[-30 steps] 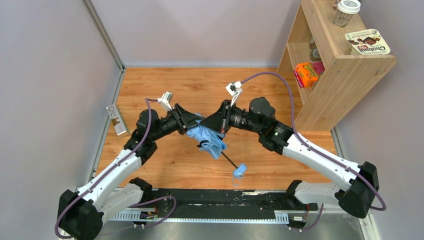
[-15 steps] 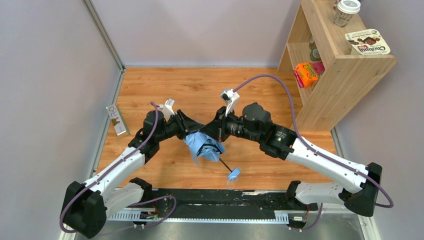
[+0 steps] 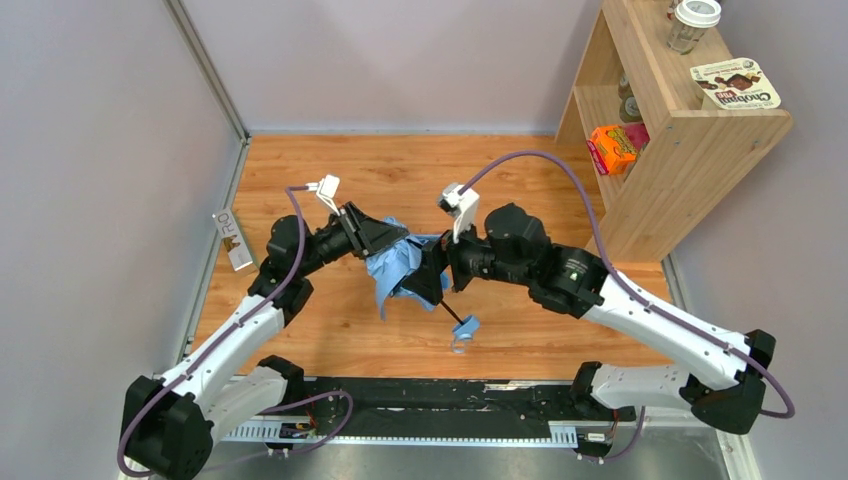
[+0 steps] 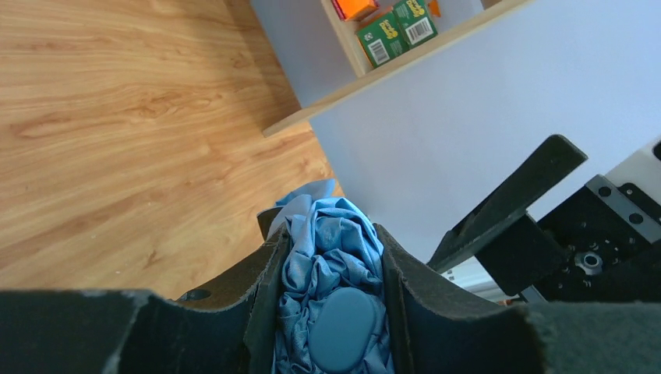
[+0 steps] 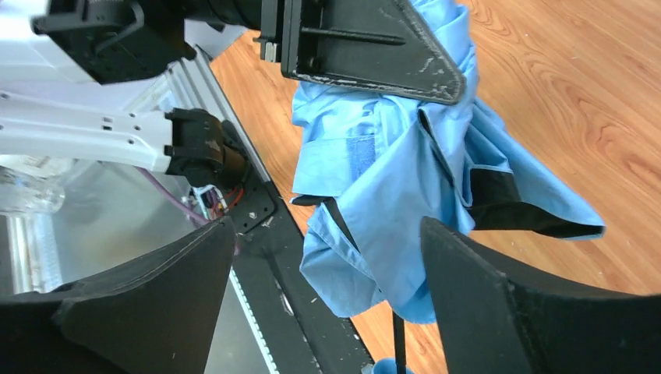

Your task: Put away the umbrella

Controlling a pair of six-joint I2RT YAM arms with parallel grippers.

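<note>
The umbrella (image 3: 392, 268) is a crumpled sky-blue bundle held above the wooden floor between the two arms. Its dark shaft (image 3: 450, 312) slants down to the small blue handle (image 3: 466, 326). My left gripper (image 3: 397, 243) is shut on the top of the canopy. In the left wrist view the fabric (image 4: 331, 249) and a blue oval cap (image 4: 343, 327) fill the space between the left gripper's (image 4: 327, 234) fingers. My right gripper (image 5: 327, 226) stands open, its fingers wide on either side of the hanging fabric (image 5: 374, 156) without touching it. The shaft (image 5: 399, 343) runs down between them.
A wooden shelf unit (image 3: 680, 150) stands at the back right with an orange box (image 3: 613, 148), a snack box (image 3: 735, 85) and a cup (image 3: 693, 22). A small carton (image 3: 235, 240) leans at the left wall. The black rail (image 3: 430, 400) runs along the near edge.
The right gripper has opened and let go of the umbrella. The left gripper keeps its hold. The bundle and handle have shifted a little left, and the right gripper has moved a little toward the near edge.
</note>
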